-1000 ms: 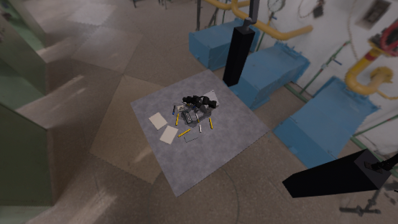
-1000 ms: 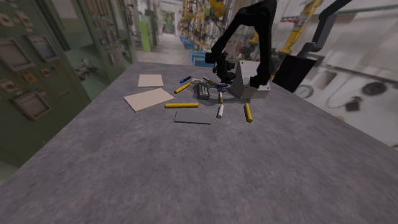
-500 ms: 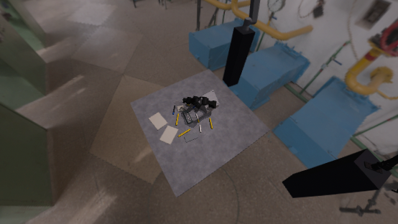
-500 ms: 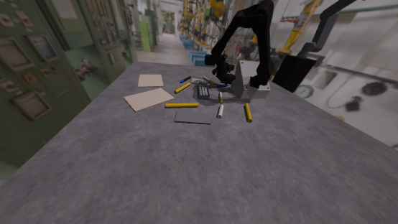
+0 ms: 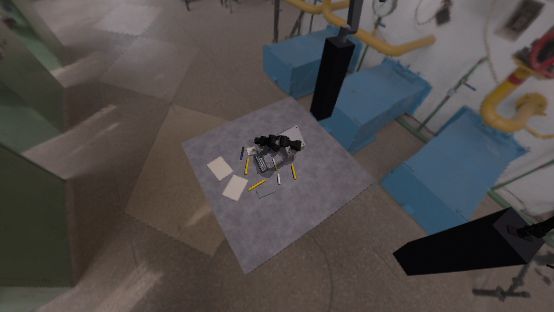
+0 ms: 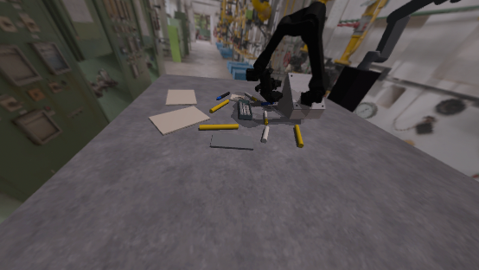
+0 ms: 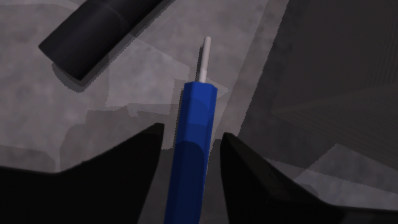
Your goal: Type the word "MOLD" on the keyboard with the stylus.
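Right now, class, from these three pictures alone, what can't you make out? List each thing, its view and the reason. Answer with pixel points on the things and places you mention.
- Key letters on the keyboard (image 5: 260, 164) (image 6: 245, 111): too small and blurred in the top and exterior views.
- Back end of the blue stylus (image 6: 266, 103) (image 7: 194, 130): cut off by the wrist view's bottom edge.
- Far end of the black cylinder (image 7: 95, 37): cut off by the wrist view's top edge.

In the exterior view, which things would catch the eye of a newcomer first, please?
The black arm comes first, bent high over the far part of the grey table. Next are the bright yellow sticks, spread around the small keyboard, and two pale flat squares at the left.
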`<state>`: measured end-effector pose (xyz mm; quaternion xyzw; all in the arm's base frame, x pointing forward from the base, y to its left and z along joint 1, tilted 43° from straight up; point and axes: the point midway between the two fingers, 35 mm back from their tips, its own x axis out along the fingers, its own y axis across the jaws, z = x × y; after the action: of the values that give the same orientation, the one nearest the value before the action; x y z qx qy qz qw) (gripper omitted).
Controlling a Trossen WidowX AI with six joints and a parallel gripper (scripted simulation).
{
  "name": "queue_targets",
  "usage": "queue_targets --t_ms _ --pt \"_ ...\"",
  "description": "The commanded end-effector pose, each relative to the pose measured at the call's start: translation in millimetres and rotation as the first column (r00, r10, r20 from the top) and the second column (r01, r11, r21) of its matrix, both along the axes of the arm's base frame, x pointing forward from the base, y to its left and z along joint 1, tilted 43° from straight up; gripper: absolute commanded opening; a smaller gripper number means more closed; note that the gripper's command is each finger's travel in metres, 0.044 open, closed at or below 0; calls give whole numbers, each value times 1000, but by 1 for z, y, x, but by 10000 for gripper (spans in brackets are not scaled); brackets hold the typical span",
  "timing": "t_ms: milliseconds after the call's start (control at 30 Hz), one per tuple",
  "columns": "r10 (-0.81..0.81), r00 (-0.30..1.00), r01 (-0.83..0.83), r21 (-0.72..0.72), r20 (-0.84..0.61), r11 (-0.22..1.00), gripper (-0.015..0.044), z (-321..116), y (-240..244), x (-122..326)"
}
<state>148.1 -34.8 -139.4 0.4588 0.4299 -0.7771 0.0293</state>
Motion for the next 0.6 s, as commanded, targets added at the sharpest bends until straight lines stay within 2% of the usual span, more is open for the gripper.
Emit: queue_targets --t_ms 0,167,267,567 --pt "-5 1000 5 1 -1 1000 150 -1 2 0" --pt "0 1000 0 0 -1 1000 19 0 0 0" --pt "0 1000 0 0 -1 1000 0 0 0 0" --pt "0 1000 0 0 -1 1000 0 4 -4 1"
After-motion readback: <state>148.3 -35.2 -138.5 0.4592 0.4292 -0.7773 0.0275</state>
